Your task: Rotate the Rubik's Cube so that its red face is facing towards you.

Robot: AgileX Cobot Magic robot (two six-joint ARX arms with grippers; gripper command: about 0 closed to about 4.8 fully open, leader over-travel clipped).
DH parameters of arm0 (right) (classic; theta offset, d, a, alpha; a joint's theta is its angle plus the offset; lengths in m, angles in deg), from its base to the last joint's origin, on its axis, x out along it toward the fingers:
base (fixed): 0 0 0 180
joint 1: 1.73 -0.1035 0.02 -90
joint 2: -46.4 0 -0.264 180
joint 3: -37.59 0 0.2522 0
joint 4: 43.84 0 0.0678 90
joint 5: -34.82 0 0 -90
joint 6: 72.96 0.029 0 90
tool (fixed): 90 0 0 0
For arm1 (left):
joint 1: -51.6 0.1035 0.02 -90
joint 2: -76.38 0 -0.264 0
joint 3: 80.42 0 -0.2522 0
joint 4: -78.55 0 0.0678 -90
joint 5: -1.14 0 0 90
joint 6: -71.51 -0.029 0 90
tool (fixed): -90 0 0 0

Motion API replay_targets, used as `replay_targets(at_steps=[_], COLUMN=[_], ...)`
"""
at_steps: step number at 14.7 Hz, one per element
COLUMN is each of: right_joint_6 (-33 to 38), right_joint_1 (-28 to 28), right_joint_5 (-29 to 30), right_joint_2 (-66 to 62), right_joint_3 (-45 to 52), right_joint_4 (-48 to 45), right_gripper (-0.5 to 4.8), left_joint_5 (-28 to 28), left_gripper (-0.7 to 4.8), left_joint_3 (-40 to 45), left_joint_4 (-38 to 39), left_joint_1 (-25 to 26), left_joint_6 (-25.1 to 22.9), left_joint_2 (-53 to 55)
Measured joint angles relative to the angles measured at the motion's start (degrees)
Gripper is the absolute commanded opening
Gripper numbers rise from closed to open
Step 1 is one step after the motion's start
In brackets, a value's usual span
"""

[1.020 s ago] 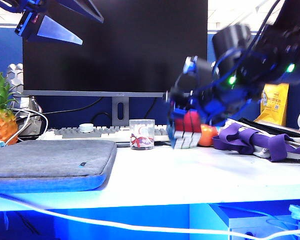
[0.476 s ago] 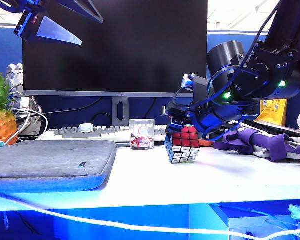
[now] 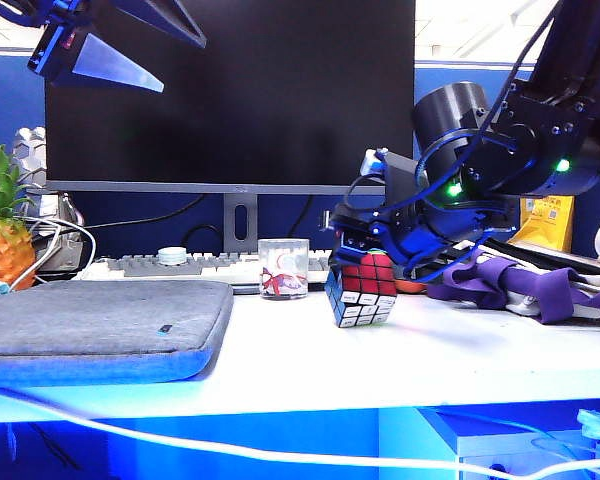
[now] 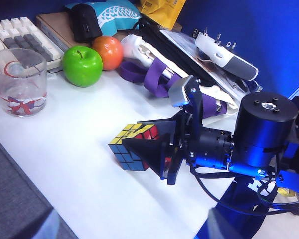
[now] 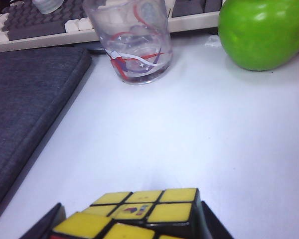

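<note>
One slip of your right pincer (image 3: 365, 262), clamped on the tilted Rubik's Cube (image 3: 363, 289), and it tumbles off-face; your left pincer (image 3: 100, 40) hangs apart overhead.

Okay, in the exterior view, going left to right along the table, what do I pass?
pineapple → grey padded sleeve → glass cup → Rubik's Cube, tilted in the right gripper → purple straps → yellow bag. The left gripper hangs open at upper left.
</note>
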State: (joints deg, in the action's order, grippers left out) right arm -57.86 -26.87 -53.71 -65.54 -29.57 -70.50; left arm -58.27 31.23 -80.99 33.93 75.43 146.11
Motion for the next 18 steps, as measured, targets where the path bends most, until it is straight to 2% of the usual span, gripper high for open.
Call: replay_targets(at_steps=[1,2,13,14,16,18], right_joint_6=[0.0,-0.1,-0.1,-0.1,-3.4,-4.5], right_joint_1=[0.0,0.0,0.1,0.2,0.7,1.2], right_joint_5=[0.0,0.0,1.4,1.6,1.4,1.4], right_joint_2=[0.0,0.0,-0.1,-0.1,-0.1,-0.1], right_joint_3=[0.0,0.0,-0.9,-3.8,-14.8,-22.0], right_joint_4=[0.0,0.0,3.6,7.3,23.1,33.6], right_gripper=[4.10,4.79,4.79,4.79,4.79,4.79], left_joint_5=[0.0,0.0,0.0,0.0,0.0,0.0], left_gripper=[3.95,3.95,3.95,3.95,3.95,3.95], left_joint_3=[0.0,0.0,0.0,0.0,0.0,0.0], left_joint_4=[0.0,0.0,0.8,1.1,1.5,1.9], left_joint_1=[0.0,0.0,0.0,0.0,0.0,0.0], left_joint_6=[0.0,0.0,0.0,0.0,0.0,0.0], left_joint_2=[0.0,0.0,0.0,0.0,0.0,0.0])
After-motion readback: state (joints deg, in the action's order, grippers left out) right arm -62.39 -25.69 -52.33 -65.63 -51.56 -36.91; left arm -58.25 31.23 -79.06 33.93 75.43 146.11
